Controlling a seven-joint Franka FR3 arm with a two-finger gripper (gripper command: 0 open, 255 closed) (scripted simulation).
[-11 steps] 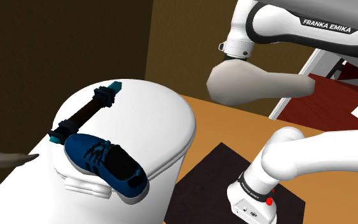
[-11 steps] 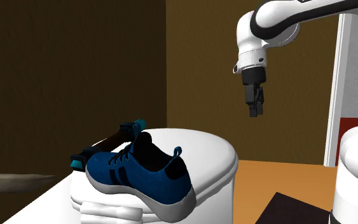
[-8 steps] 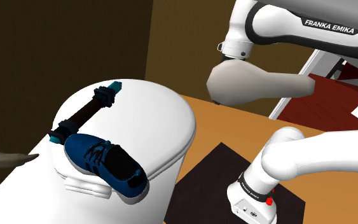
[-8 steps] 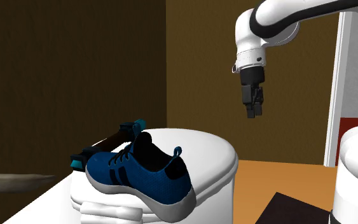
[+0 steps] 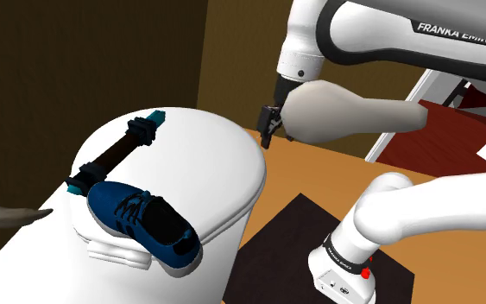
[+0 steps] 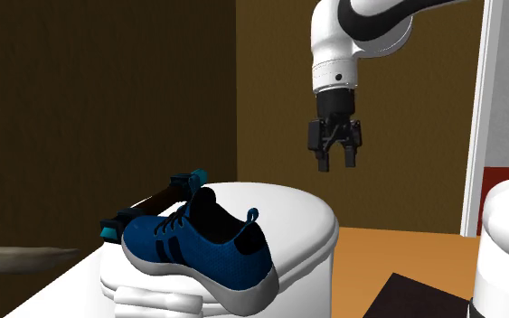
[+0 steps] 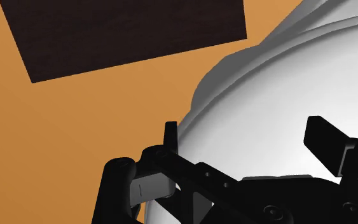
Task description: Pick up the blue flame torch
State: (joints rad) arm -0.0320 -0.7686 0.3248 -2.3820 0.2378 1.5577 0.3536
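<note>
The torch (image 5: 116,154) is a slim dark rod with teal ends, lying on the far side of a round white top (image 5: 219,160). In the second exterior view, the torch (image 6: 164,197) is partly hidden behind a blue shoe (image 6: 198,244). My gripper (image 6: 335,163) hangs open and empty in the air above the near-right edge of the white top (image 6: 302,212), well away from the torch. In the shoulder view, the gripper (image 5: 269,129) is by the top's right rim. In the wrist view, the gripper (image 7: 247,137) has its fingers (image 7: 323,135) apart over the white rim (image 7: 266,102).
The blue shoe (image 5: 142,220) lies close beside the torch's near end. A grey-beige elongated lump (image 5: 349,114) floats in front of the gripper, and another lump (image 5: 3,214) is at the left. A dark mat (image 7: 133,32) lies on the orange floor (image 5: 318,168). Brown walls stand behind.
The arm has swung the gripper towards the white top and a little lower. The hand has turned, and its fingers now show apart.
</note>
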